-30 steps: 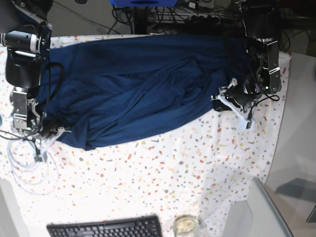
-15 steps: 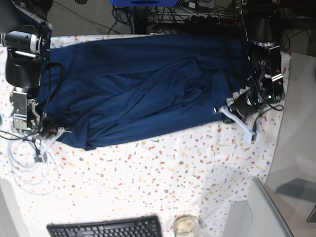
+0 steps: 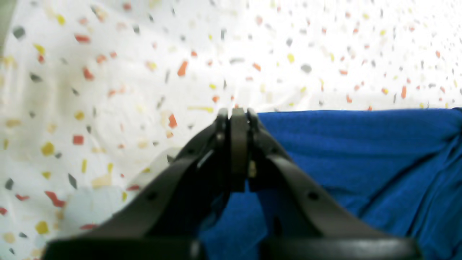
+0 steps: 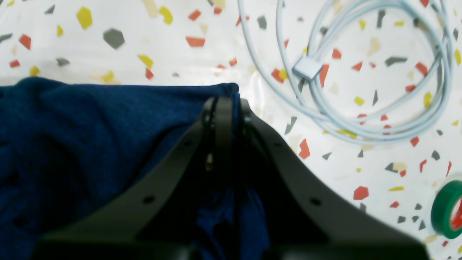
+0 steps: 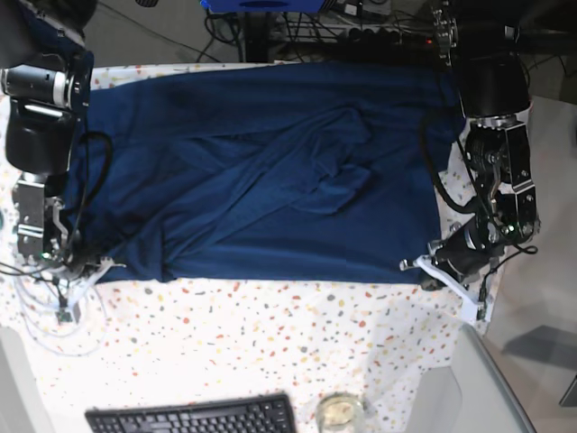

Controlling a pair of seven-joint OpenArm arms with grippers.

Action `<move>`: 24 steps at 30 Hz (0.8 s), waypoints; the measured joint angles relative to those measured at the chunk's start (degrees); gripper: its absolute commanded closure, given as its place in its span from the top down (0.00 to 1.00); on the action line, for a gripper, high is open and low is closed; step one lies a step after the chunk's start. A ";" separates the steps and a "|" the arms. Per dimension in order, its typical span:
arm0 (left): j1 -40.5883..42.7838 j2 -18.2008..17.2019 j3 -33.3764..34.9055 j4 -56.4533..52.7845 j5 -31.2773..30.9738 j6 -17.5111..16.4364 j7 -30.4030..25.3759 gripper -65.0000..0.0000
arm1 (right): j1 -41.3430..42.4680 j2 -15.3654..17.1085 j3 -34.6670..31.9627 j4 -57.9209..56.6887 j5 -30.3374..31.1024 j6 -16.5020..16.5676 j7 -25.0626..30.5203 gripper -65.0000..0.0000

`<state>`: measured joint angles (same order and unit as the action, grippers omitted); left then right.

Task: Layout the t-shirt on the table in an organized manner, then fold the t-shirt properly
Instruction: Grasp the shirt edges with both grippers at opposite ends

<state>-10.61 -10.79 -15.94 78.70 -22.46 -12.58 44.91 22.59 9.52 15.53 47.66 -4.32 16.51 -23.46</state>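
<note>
In the left wrist view, the left gripper (image 3: 236, 115) is showing its jaws pressed together, with a fold of the t-shirt (image 3: 361, 159) running up between them from below, so it is pinching the shirt's edge. From the jaws, the blue knit is spreading out to the right and back toward the camera; its straight hem is lying level with the jaw tips. Beyond and to the left of the tips only the speckled table (image 3: 108, 72) is showing.

In the right wrist view, the right gripper (image 4: 223, 104) is also clamping tight, its jaws meeting on the corner of the t-shirt (image 4: 90, 137). Here the fabric is lying to the left of the jaws and beneath them, its corner ending just at the tips. Past the tips and to their right, a coiled pale cable (image 4: 361, 90) is resting on the table (image 4: 180, 54), and a roll of green tape (image 4: 447, 209) is sitting well off to the right, at the picture's edge.

In the base view, the left gripper (image 5: 431, 268) is holding the shirt's lower corner on the view's right, and the right gripper (image 5: 90, 268) is holding the lower corner on the view's left. Between the two, the hem of the t-shirt (image 5: 261, 180) is stretching in a nearly straight line, and the rest is lying spread away from both jaws toward the far edge of the table (image 5: 270, 343), with loose folds across the middle. Near the camera a black keyboard (image 5: 194, 418) and a small glass (image 5: 339, 412) are sitting on the table.
</note>
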 measured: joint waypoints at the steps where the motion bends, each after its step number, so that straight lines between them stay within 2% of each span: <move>1: -0.61 -0.04 -0.07 0.00 -0.04 -0.02 -0.02 0.00 | 0.28 -0.02 0.00 0.00 0.00 0.00 0.07 0.00; 13: -4.66 -1.16 0.04 0.00 -0.11 -0.02 0.15 0.00 | 1.84 0.09 -0.04 0.02 -0.02 0.00 0.50 0.00; 24: 0.39 -1.18 -0.09 0.72 -0.02 -0.02 -0.20 0.00 | 0.79 0.09 -0.04 0.02 0.07 0.02 0.48 0.00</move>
<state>-10.22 -11.97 -16.03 79.42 -22.48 -12.60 44.71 23.38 9.61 15.49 47.68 -4.25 16.53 -22.98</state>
